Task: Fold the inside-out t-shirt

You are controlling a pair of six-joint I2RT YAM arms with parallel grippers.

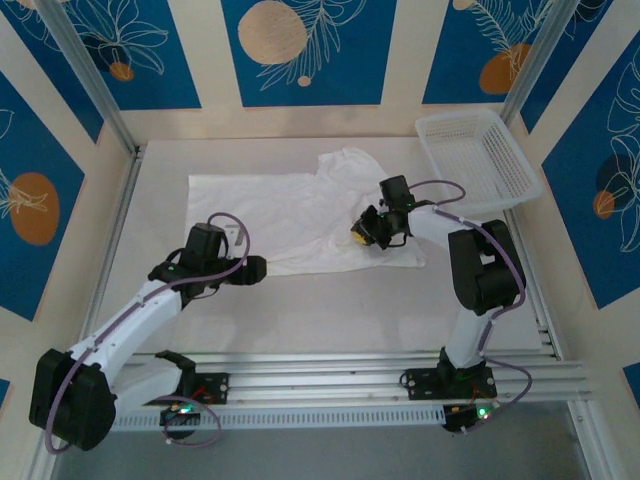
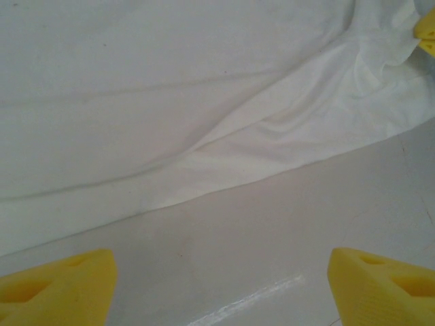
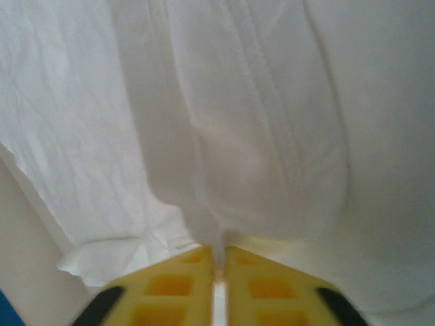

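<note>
White t-shirt (image 1: 280, 215): spread wrinkled on the table (image 1: 330, 310), far edge bunched, a fold pinched in my right gripper (image 3: 219, 261).

Pale table (image 1: 330, 315) with white t-shirt (image 1: 270, 215) mid-surface, mesh basket (image 1: 480, 160) at far-right corner

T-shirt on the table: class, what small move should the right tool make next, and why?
Probably lift the right tool slightly, raising its pinch of cloth off the surface. It is shut on a fold of the t-shirt, while the left tool hangs open over bare table, short of the hem, so the right alone has a grip.
</note>
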